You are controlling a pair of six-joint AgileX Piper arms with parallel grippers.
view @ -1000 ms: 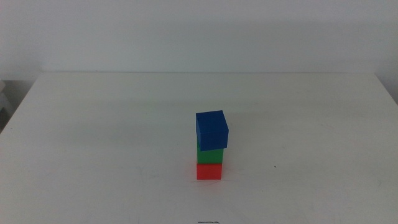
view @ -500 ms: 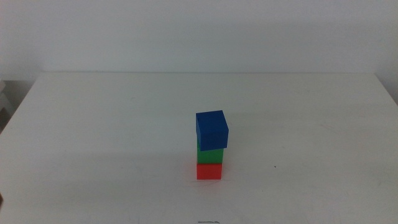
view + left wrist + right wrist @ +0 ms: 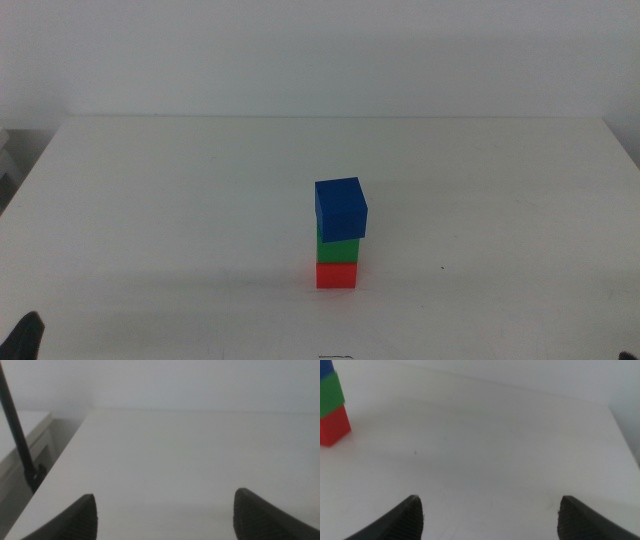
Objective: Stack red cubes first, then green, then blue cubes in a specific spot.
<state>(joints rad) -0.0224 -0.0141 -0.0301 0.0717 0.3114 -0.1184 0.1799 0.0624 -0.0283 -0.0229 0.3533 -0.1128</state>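
Cubes stand in one column a little right of the middle of the white counter (image 3: 180,200), toward its near half. The red cube (image 3: 336,274) is at the bottom, resting directly on the counter. The green cube (image 3: 338,249) sits on top of it, roughly square to it. The blue cube (image 3: 340,208) rests on the green one, turned slightly and overhanging a little toward the right side, so its edges do not line up with the cubes below. All three touch their neighbours and the column stands upright. Nothing grips or touches it.

From the right wrist camera the column shows at the edge of the picture: the red cube (image 3: 334,426) on the counter, the green cube (image 3: 330,395) above it, and only a corner of the blue cube (image 3: 325,367). The right claw (image 3: 490,515) hovers over bare counter, well apart from the stack, with its two dark jaws spread wide and nothing between them.

The left claw (image 3: 165,515) is over the counter near its left edge, also spread wide and holding nothing; the stack does not appear in its wrist view. In the middle view a dark tip of the left claw (image 3: 28,335) shows at the bottom left corner. Beside the counter's left edge stands a thin dark pole (image 3: 17,435) and a pale side surface (image 3: 22,430).
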